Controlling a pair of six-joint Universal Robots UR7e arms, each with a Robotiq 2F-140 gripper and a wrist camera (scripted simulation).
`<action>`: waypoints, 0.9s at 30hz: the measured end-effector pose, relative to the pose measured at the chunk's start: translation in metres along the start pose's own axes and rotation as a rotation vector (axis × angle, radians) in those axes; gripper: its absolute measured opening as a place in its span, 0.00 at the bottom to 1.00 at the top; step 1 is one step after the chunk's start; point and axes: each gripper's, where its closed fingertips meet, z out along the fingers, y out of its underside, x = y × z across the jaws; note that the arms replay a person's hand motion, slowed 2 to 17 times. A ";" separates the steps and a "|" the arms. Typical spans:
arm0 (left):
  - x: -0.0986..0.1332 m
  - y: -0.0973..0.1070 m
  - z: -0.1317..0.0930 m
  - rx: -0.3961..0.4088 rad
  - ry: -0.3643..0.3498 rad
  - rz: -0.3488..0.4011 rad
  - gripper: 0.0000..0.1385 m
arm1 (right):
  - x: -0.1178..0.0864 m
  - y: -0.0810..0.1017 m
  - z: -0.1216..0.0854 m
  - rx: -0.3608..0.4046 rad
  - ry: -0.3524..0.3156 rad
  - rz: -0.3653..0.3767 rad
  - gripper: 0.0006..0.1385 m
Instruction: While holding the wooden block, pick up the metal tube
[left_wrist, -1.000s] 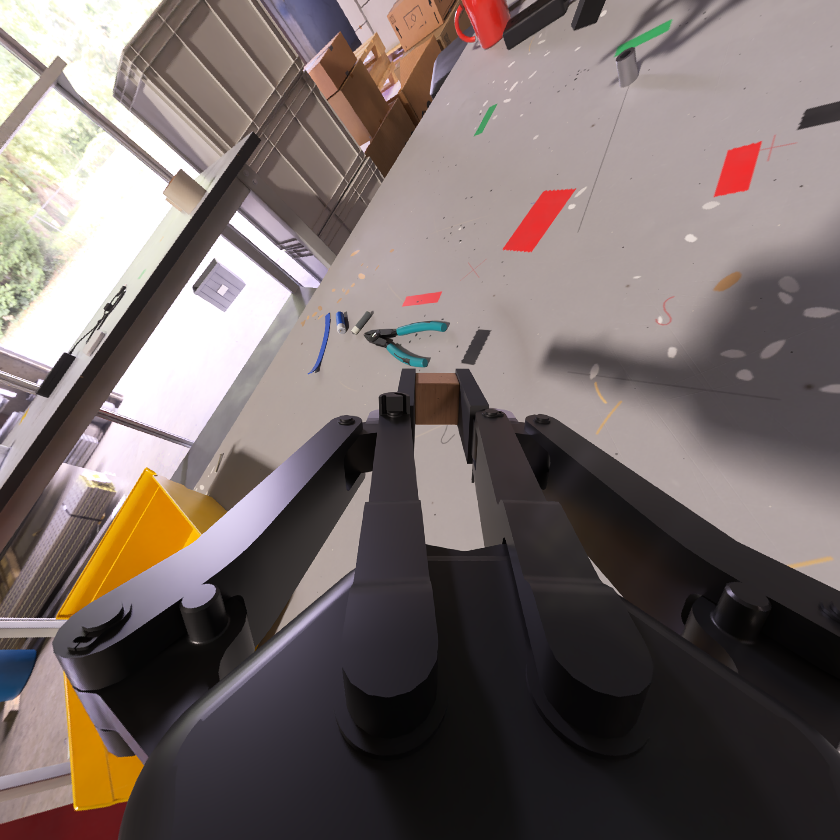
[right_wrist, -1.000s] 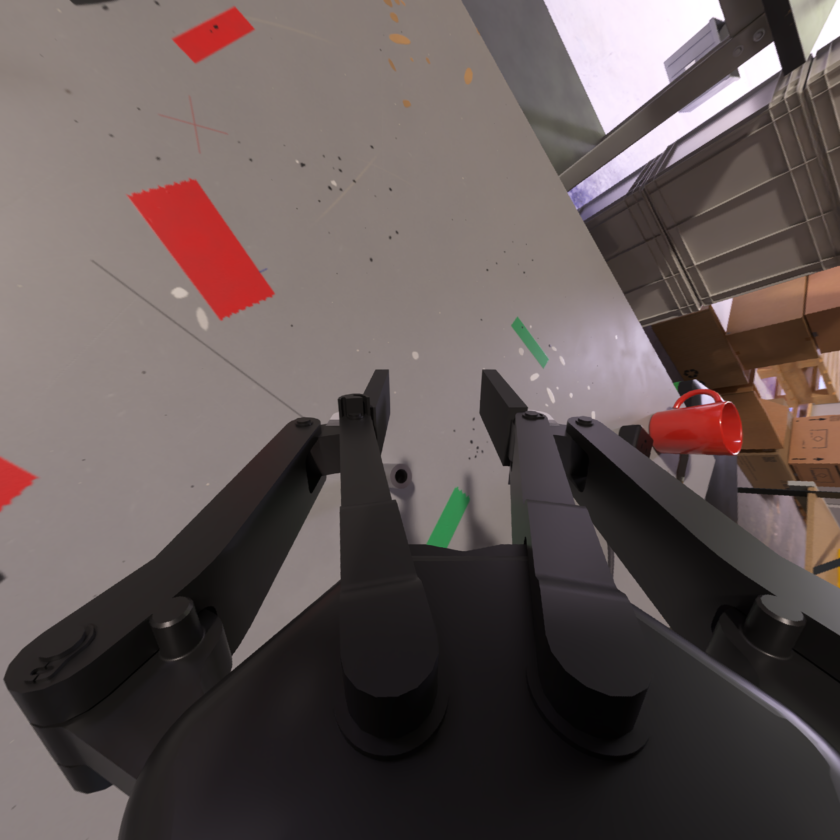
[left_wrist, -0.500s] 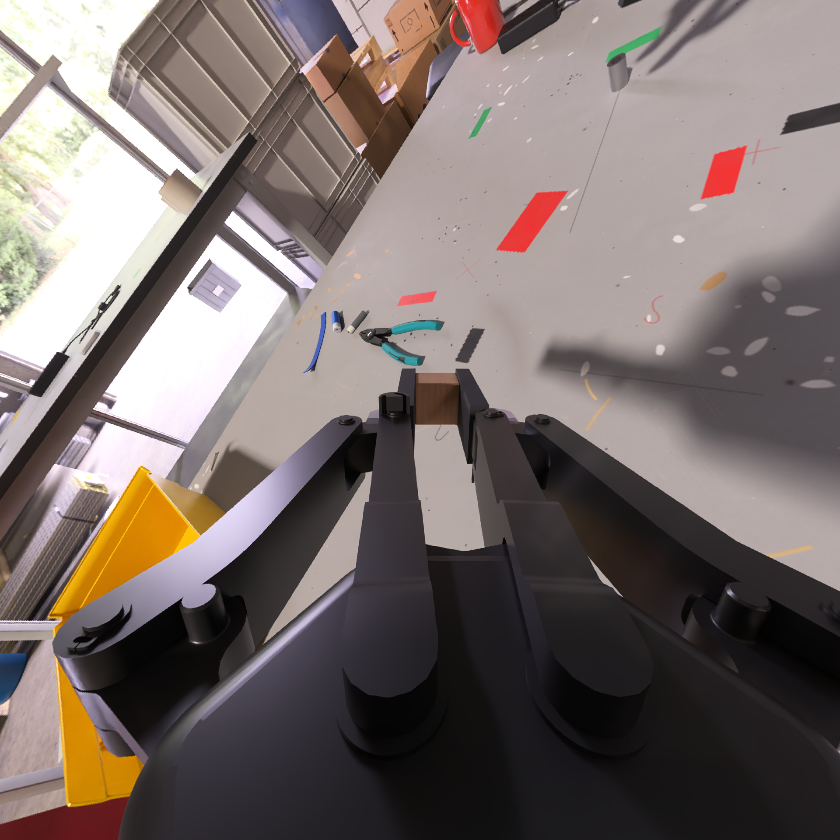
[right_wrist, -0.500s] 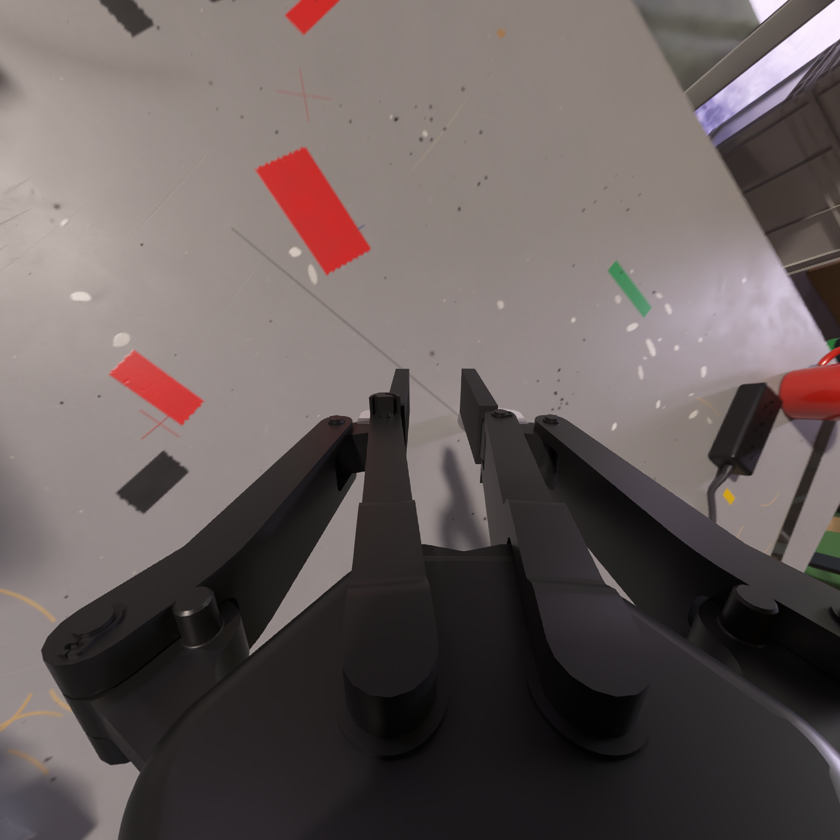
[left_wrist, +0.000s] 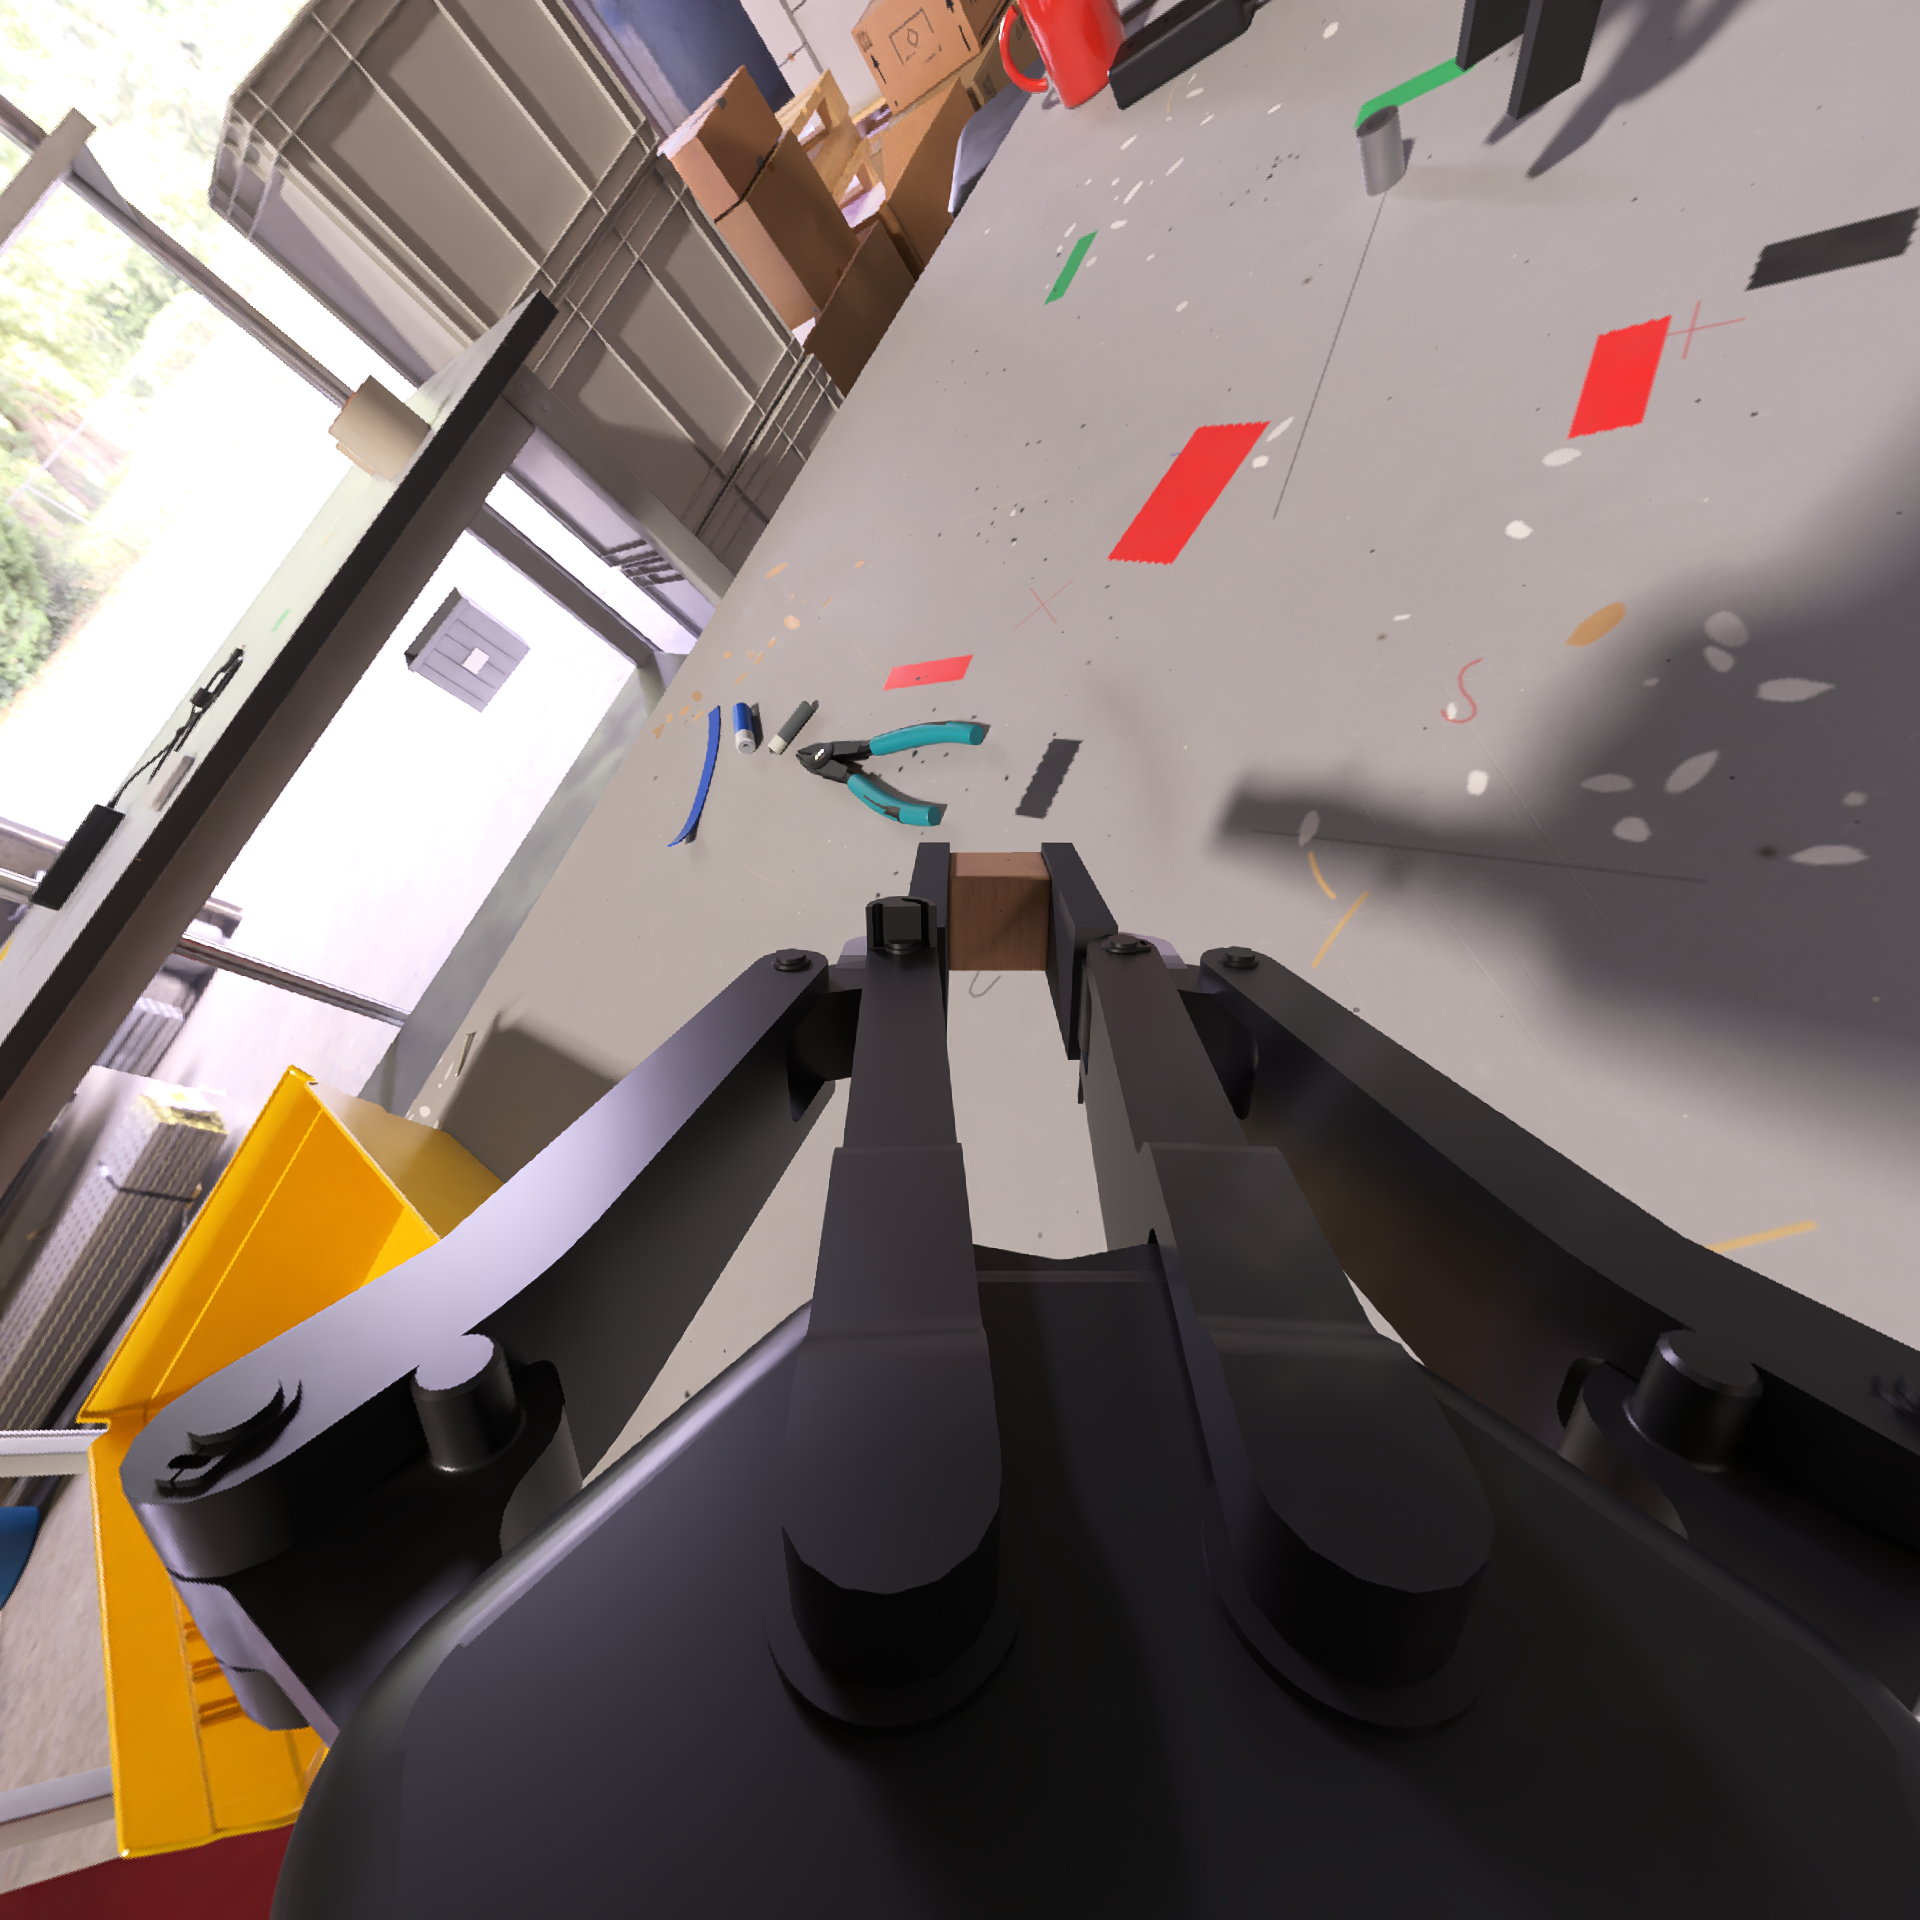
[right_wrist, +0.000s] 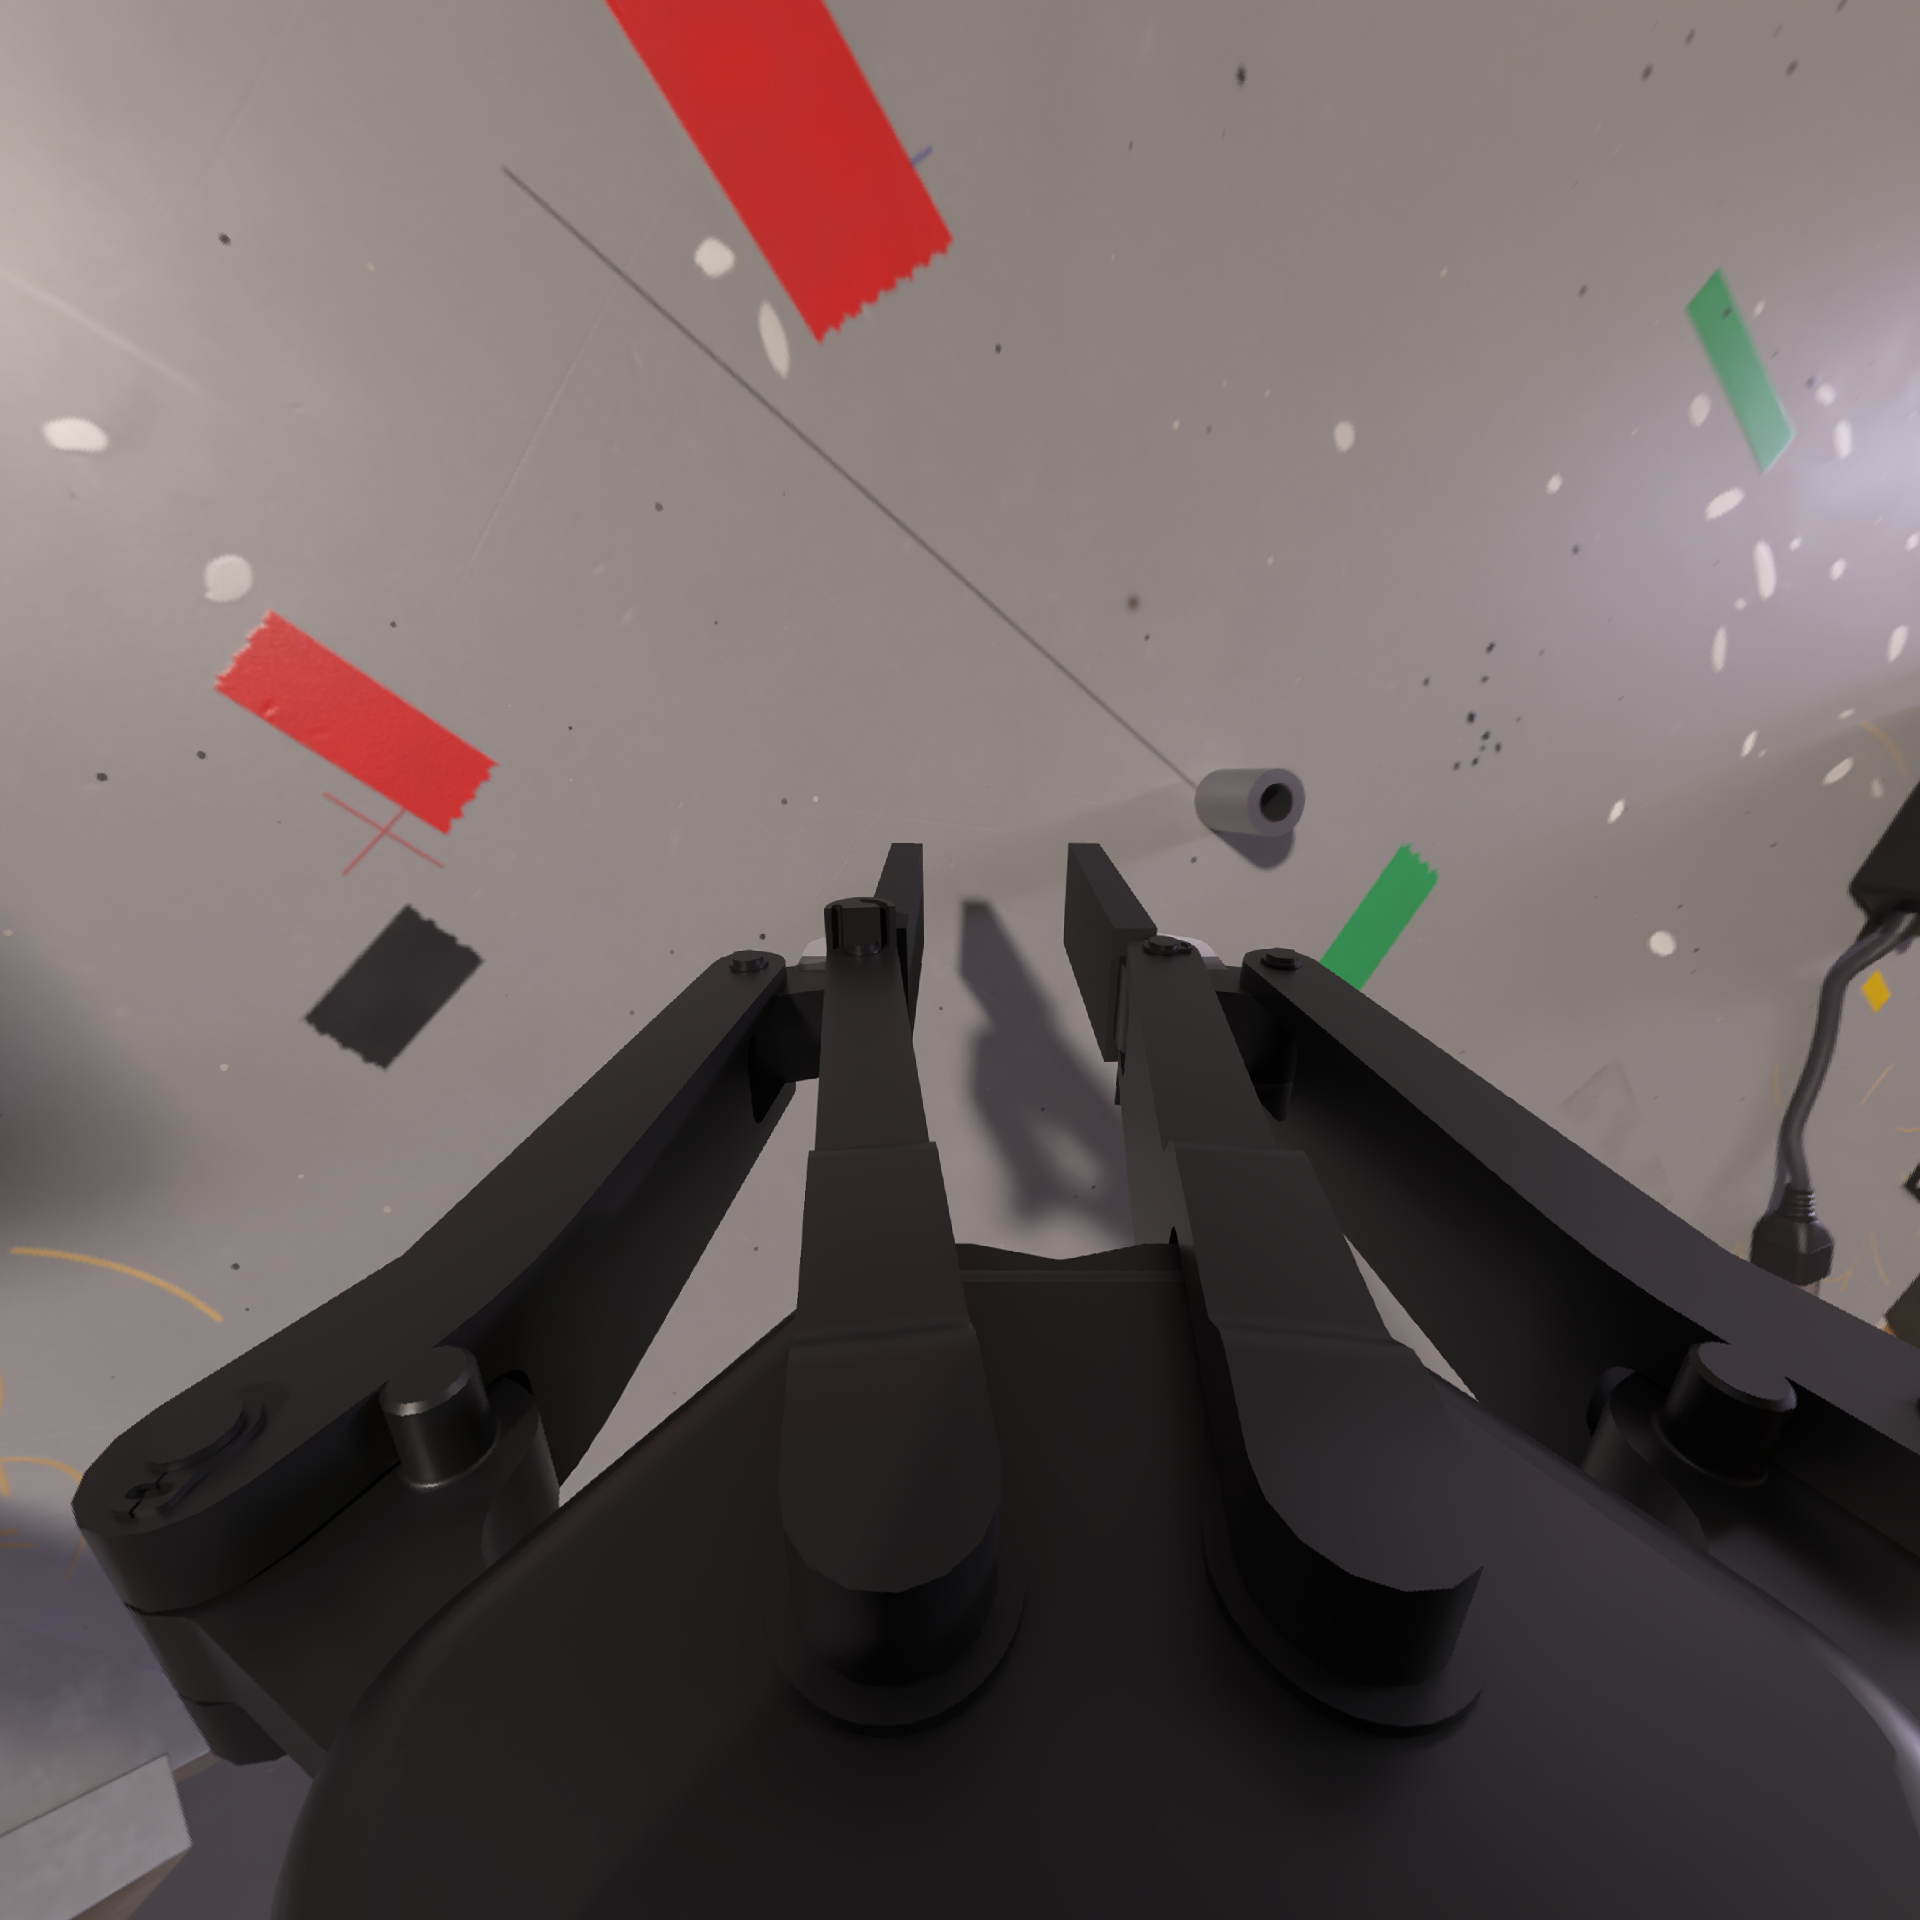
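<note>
Left gripper: fingers are closed against two opposite faces of the wooden block, which is held clear above the grey table.

Right gripper: fingers are parted by a narrow gap and nothing is held between them; they are poised over the table.

Metal tube: a short grey cylinder, seen in the right wrist view standing on the table just beyond the right fingertip and off to its side, untouched, its open bore turned toward the camera. A green tape strip is laid just beside it. In the left wrist view the tube is seen far across the table, upright.

Beyond the block, in the left wrist view: teal-handled pliers, a battery, a blue strip and a black tape patch are laid near one another.

Farther off: red tape patches are scattered mid-table.

Far edge: a red mug is set beside cardboard boxes and grey crates.
</note>
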 end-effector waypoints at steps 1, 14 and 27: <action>0.001 0.001 0.000 -0.002 0.001 0.000 0.17 | -0.002 0.002 0.004 -0.012 -0.002 0.007 0.27; 0.009 0.004 0.003 -0.004 0.021 -0.013 0.17 | -0.004 0.011 0.029 -0.072 0.037 0.083 0.22; 0.017 0.008 0.008 -0.001 0.040 -0.021 0.17 | 0.001 0.012 0.033 -0.105 0.071 0.100 0.05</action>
